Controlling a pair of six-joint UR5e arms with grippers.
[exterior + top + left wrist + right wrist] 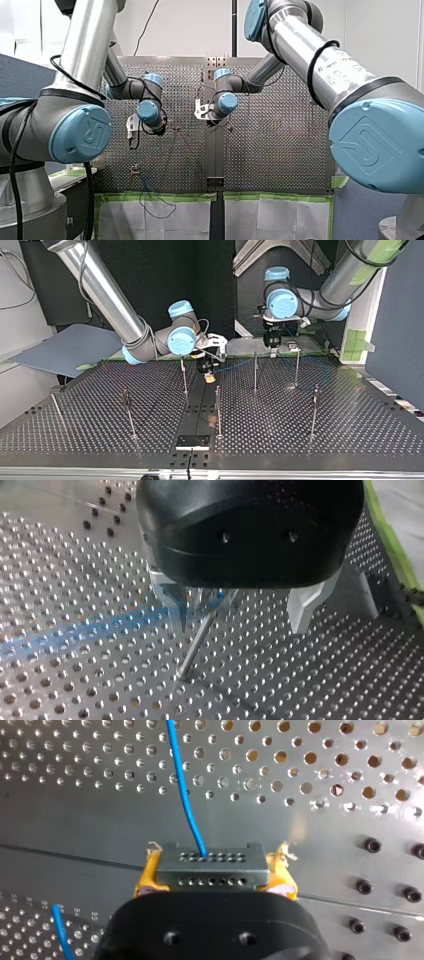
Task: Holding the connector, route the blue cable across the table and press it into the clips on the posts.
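Note:
My right gripper (212, 882) is shut with its yellow pads (149, 875) on the grey connector (210, 865). The blue cable (184, 795) leaves the connector and runs ahead over the perforated table. In the top view this gripper (210, 374) hangs low over the table's middle strip, and the cable (240, 364) stretches from it towards my left gripper (272, 342). My left gripper (240, 615) is open, its metal fingers (305, 607) straddling a thin post (200, 635). The cable (100, 627) passes blurred at that post's top.
Several thin posts stand across the table, among them one (184, 375) beside my right gripper, another (255, 372) and a third (297, 367) along the cable. A black plate (193, 441) lies at the near edge. Slack cable (150, 197) hangs over green-taped paper.

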